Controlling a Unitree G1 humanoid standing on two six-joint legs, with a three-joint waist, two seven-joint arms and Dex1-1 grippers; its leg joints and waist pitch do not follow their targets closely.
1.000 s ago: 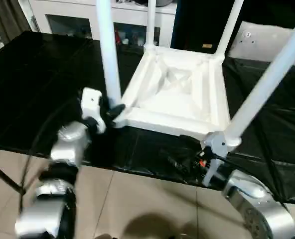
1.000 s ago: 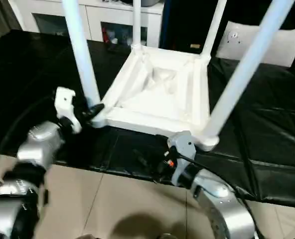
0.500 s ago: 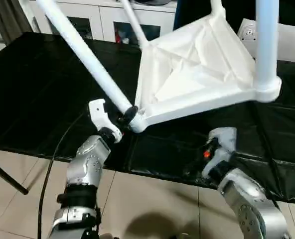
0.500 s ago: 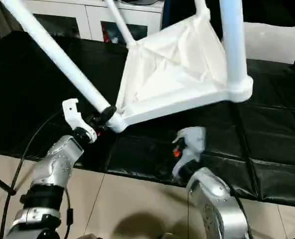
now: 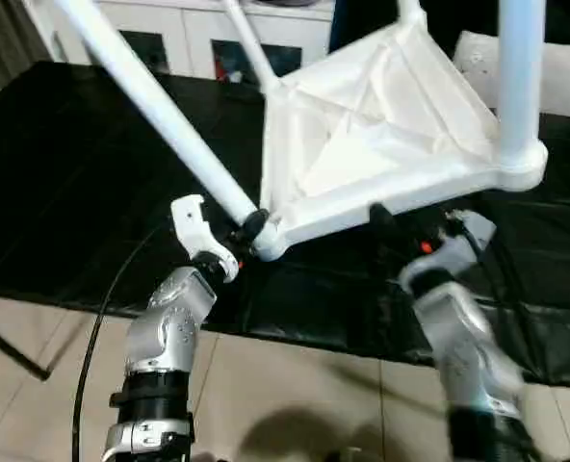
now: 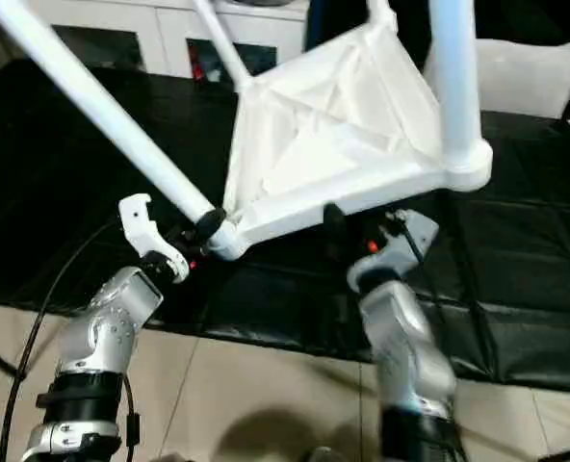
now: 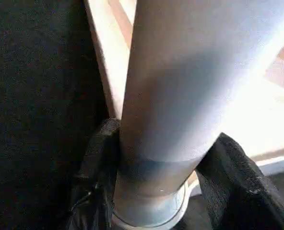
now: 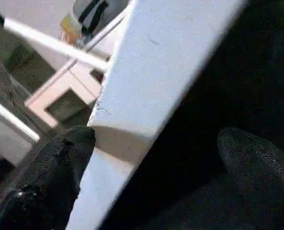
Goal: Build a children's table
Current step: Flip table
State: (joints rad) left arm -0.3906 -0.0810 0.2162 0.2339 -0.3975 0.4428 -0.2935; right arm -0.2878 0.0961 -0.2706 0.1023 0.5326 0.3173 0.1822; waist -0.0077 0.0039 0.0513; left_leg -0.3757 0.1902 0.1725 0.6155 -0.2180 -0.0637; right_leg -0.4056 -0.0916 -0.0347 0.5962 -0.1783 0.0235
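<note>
The white children's table (image 5: 381, 125) is upside down and tilted, its right side raised off the black cloth, its ribbed underside facing me. Its legs point up and to the left. My left gripper (image 5: 249, 229) is shut on the near-left leg (image 5: 169, 125) just above its corner socket. In the left wrist view, black fingers (image 7: 96, 167) press both sides of that leg (image 7: 180, 96). My right gripper (image 5: 386, 219) is open under the table's near rim. In the right wrist view, the rim (image 8: 156, 72) lies between the spread fingers (image 8: 51, 167), with a gap on one side.
The black cloth-covered work surface (image 5: 64, 164) runs wide to left and right. Its front edge lies just behind my forearms, with tiled floor (image 5: 295, 385) below. White cabinets (image 5: 198, 29) stand at the back, and a white cushion-like object (image 5: 473, 58) sits back right.
The table tipped from flat to tilted, right side up, with my left gripper still on the leg. My right arm has let go of the near-right leg and risen to the near rim.
</note>
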